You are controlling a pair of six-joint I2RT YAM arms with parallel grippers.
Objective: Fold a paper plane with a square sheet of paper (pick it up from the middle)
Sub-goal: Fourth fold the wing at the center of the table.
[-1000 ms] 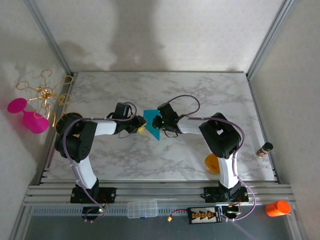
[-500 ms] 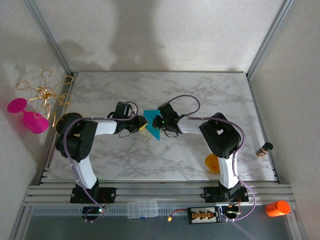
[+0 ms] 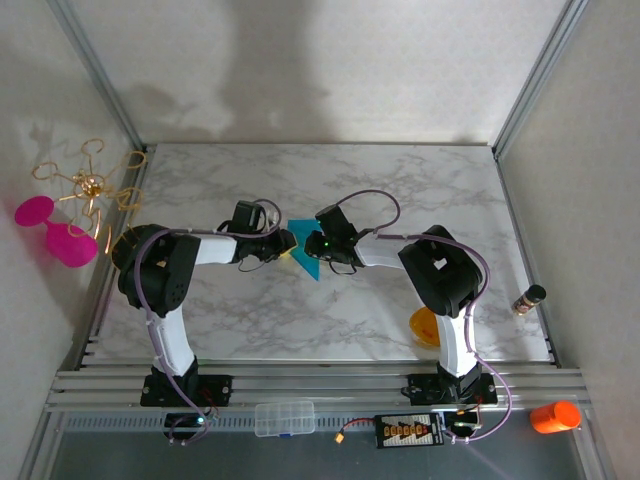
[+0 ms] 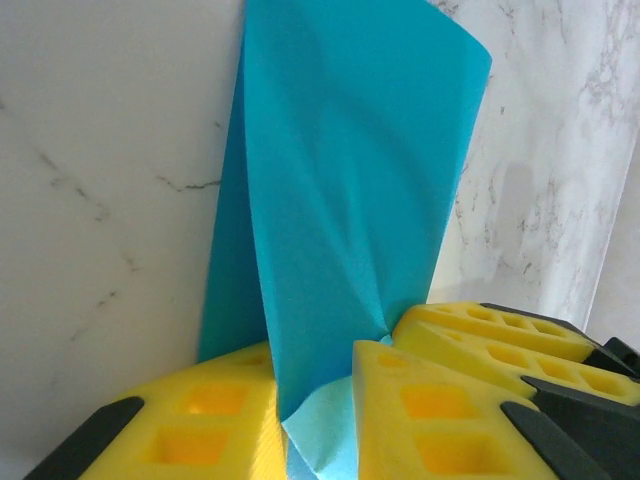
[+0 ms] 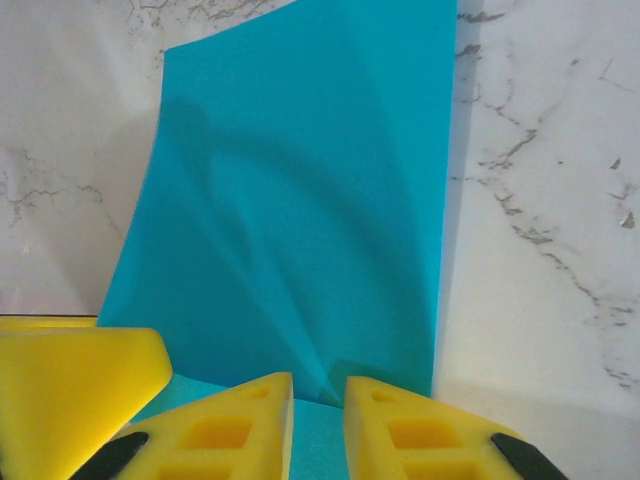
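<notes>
In the left wrist view, our left gripper (image 4: 318, 425) has its yellow fingers (image 4: 205, 425) still part open, closing around the square sheet of paper (image 4: 350, 180). The teal sheet rises from between the fingers in two overlapping layers, and its near edge is cut off by the bottom of the frame. A further yellow piece sits close on the right, and we cannot tell whose it is.

In the right wrist view, our right gripper (image 5: 318, 425) is likewise part open over the sheet (image 5: 310, 180). Only a narrow teal-filled slit is left between its fingers (image 5: 410, 435). The paper bulges upward from there, with creases spreading from the fingertips.

From above, the left gripper (image 3: 283, 245) and the right gripper (image 3: 310, 245) meet tip to tip at the middle of the marble table (image 3: 400, 190). They cover most of the sheet (image 3: 304, 258), so only its teal corners stick out above and below them. We cannot tell from this view whether it touches the table.

The small orange bowl (image 3: 423, 328) stands near the right front of the table. It is half hidden behind the right arm, and we cannot make out anything inside it. A clear compartment box (image 3: 284, 418) lies on the front rail, its contents too small to tell. An orange cup (image 3: 555, 416) stands off the table's right front corner, its inside hidden from us.
</notes>
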